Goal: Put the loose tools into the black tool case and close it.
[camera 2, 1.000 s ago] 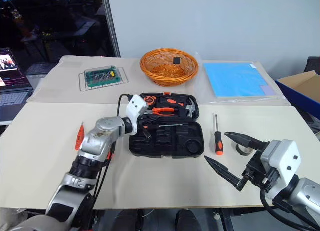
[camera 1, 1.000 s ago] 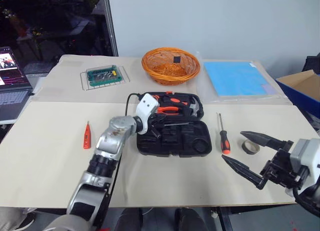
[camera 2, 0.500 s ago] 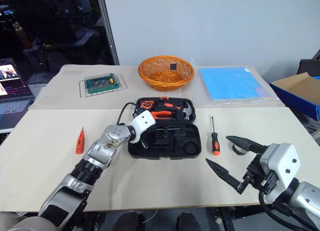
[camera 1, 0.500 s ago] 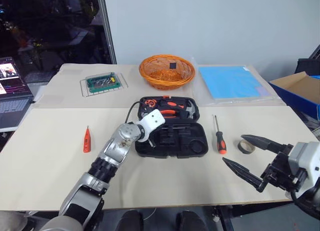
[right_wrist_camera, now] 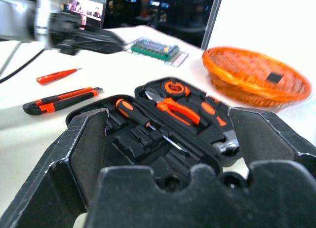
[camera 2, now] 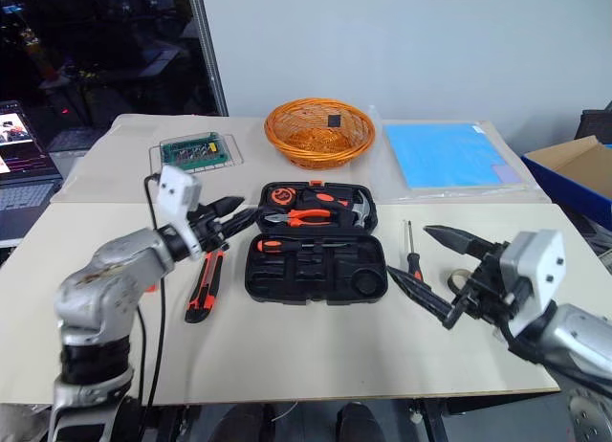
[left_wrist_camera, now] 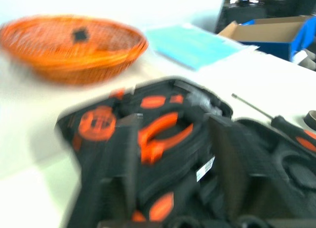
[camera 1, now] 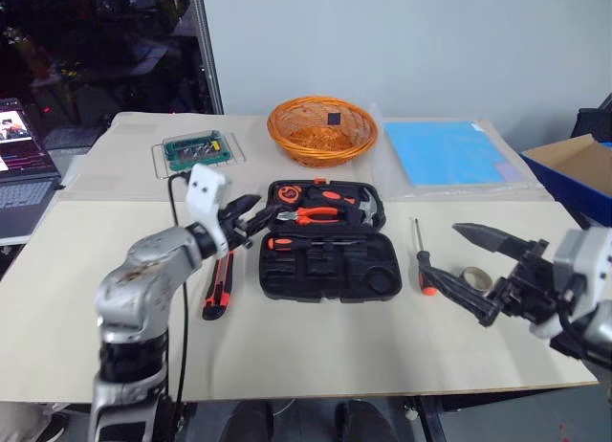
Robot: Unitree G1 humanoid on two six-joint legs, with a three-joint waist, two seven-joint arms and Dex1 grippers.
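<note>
The black tool case [camera 1: 325, 270] lies open at mid-table, with pliers and a hammer in its far half. One black-and-orange screwdriver [camera 1: 292, 242] rests in a recess inside the case. My left gripper [camera 1: 247, 216] hovers open and empty just off the case's left rim. An orange-black utility knife [camera 1: 218, 287] lies on the table under that arm. The small orange tester screwdriver [right_wrist_camera: 57, 76] lies further left. Right of the case lie a second screwdriver [camera 1: 421, 260] and the grey tape roll [camera 1: 475, 277]. My right gripper [camera 1: 440, 246] hangs wide open over them, holding nothing.
An orange wicker basket [camera 1: 320, 126] stands behind the case, a green bit set [camera 1: 196, 147] in a clear box at back left, and a blue sheet [camera 1: 449, 150] at back right. A laptop [camera 1: 14, 165] sits off the left edge. A box [camera 1: 574, 169] stands off the right.
My left gripper has pulled up and left out of the case and opened, leaving a screwdriver in it and uncovering the knife. My right gripper has edged toward the second screwdriver. The camera shifted.
</note>
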